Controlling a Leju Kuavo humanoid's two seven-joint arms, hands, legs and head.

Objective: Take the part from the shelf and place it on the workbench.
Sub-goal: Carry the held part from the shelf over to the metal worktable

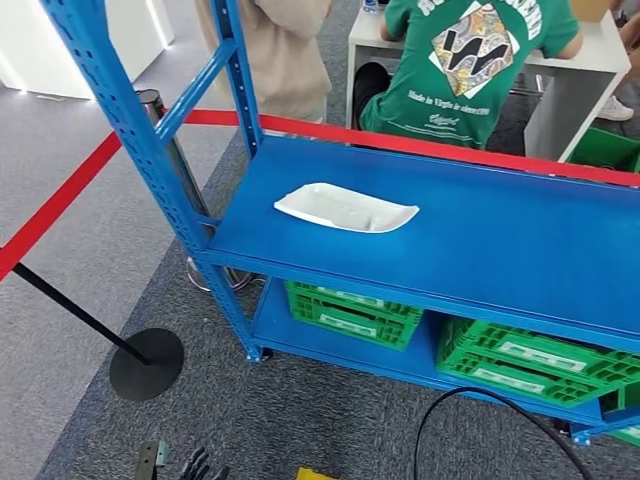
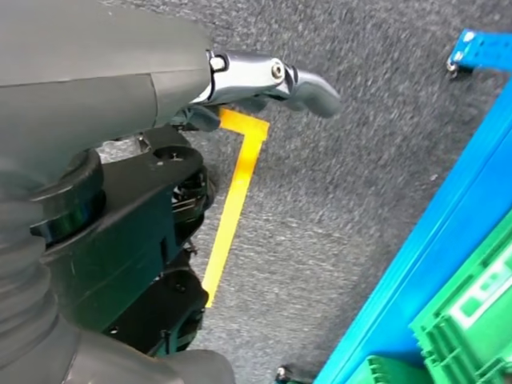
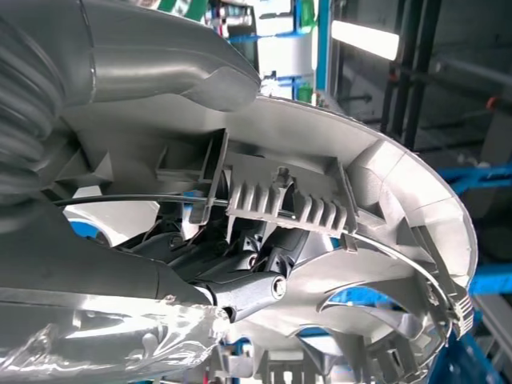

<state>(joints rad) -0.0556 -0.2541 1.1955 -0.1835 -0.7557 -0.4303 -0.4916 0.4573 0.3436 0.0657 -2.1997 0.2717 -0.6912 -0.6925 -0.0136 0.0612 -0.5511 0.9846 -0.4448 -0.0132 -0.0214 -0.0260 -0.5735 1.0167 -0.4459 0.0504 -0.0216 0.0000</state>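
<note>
Part (image 3: 362,208): silver-grey ribbed plastic moulding, gripped by the right hand (image 3: 254,280), fingers seemingly clamped beneath it. White part (image 1: 346,208): flat on blue shelf (image 1: 490,250). Left hand (image 2: 266,80): low over grey carpet (image 2: 362,160), fingers empty, loosely apart. Green crates (image 1: 355,312): lower tier.

Bright, even indoor light fills the head view, with glare at ten o'clock. A ceiling strip light (image 3: 364,38) glows in the right wrist view; near parts blur.
</note>
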